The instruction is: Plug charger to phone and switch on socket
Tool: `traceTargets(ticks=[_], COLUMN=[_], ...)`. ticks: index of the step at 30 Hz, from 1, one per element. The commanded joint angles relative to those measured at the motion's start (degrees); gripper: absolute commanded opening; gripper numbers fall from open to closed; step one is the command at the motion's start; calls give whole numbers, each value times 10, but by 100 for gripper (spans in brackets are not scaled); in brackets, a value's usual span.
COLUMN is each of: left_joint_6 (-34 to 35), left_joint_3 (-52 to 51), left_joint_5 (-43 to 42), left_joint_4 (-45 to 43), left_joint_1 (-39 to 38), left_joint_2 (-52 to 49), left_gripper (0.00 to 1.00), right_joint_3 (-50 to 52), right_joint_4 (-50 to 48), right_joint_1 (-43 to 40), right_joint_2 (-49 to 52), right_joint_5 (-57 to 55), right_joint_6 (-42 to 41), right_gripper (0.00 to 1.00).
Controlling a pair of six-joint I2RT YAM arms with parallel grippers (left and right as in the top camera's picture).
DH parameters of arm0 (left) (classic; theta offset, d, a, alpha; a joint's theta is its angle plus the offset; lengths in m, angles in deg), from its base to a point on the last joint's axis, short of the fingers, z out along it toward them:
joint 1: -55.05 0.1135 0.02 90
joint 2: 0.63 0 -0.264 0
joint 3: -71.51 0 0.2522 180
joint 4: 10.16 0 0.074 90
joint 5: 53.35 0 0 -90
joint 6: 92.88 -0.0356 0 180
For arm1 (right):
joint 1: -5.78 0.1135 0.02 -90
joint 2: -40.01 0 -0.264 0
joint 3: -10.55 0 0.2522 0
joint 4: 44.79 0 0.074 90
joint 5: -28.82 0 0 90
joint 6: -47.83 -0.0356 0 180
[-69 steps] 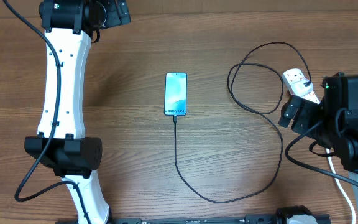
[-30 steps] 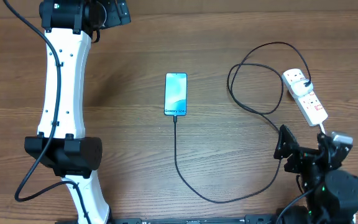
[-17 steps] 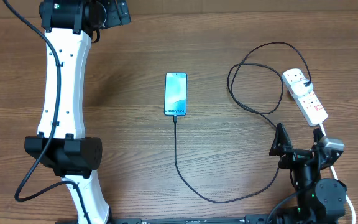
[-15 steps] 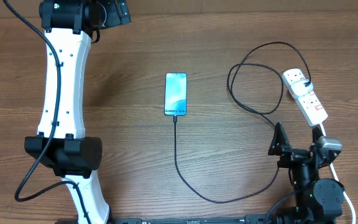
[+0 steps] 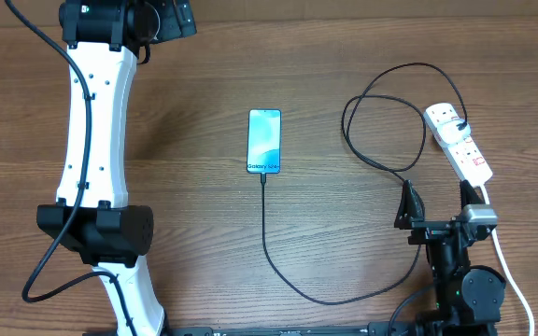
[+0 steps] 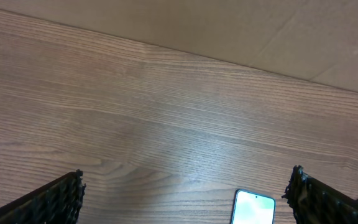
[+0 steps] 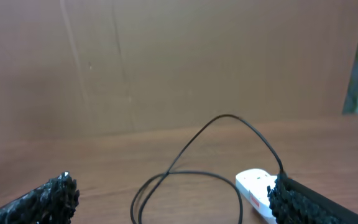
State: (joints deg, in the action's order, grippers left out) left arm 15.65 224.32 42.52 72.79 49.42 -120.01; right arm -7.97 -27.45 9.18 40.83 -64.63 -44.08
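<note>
The phone (image 5: 263, 141) lies mid-bench (image 5: 344, 56), the charger (image 5: 267, 233) meeting its lower edge and looping to the socket (image 5: 459, 143) at far right. Both the left fingers (image 6: 48, 202) and the right fingers (image 5: 405, 205) gape, empty. Any press on the socket is best made from above, clear of the loop.

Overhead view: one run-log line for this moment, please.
charger: plugged into phone and socket | socket power: cannot tell | left gripper: open, empty | right gripper: open, empty, facing socket

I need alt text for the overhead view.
A phone lies screen-up on a wooden table; a black charger cable loops from its bottom edge to a white socket at right. The open right gripper is near the socket.
</note>
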Motion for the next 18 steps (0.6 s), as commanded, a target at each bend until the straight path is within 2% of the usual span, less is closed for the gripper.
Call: traceTargets(ticks=[1,7,13,18], left_joint_6=[8,8,8,8], left_joint_3=[-2,-2,-2,-2], left_joint_5=[5,5,5,5], left_joint_4=[0,0,0,0], left_joint_1=[-4,-4,-4,-4], left_joint_2=[-5,-5,-5,-5], left_gripper=[100,100,100,100], right_joint_3=[29,43,43,43], right_joint_4=[-25,-47,7,10], right_joint_1=[-2,0,0,0], right_joint_2=[-7,-7,-7,-7], right_joint_5=[-5,-5,-4,-3], right_joint_6=[5,5,3,3], right_gripper=[100,100,100,100])
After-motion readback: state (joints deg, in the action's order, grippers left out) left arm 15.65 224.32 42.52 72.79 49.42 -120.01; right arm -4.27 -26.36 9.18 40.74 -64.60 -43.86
